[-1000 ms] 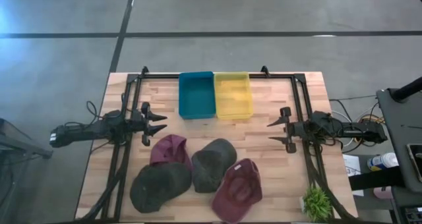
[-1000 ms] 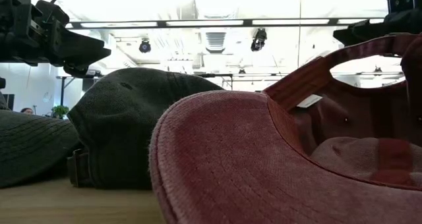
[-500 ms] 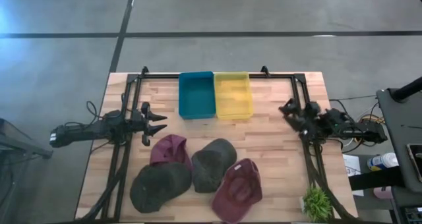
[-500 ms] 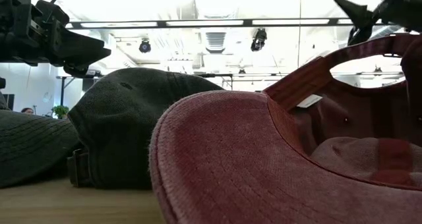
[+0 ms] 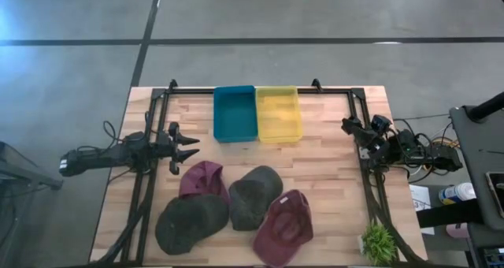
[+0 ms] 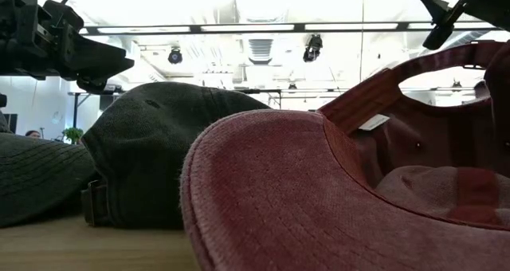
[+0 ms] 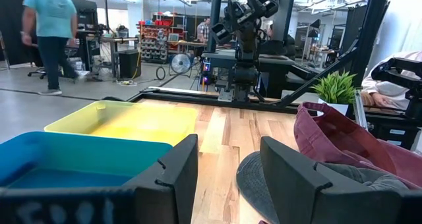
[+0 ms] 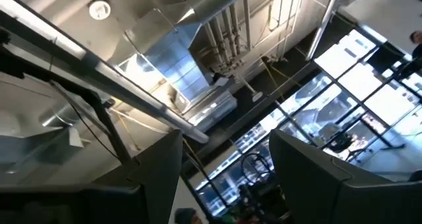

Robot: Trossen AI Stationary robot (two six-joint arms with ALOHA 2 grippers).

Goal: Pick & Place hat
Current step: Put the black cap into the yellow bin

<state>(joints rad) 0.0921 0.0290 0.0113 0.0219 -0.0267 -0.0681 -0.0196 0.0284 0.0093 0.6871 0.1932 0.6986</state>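
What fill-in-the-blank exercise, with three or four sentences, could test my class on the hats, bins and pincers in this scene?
1. The table holds ____ hats.
2. Beside the blue bin sits a ____ bin.
3. The left pincer hovers with its fingers ____.
4. The right pincer points up towards the ____, away from the hats.

Missing words: four; yellow; open; ceiling

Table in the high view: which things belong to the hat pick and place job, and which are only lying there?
Job: two maroon hats, two dark hats, blue bin, yellow bin, probably the targets.

Lying about: small green plant at the table corner.
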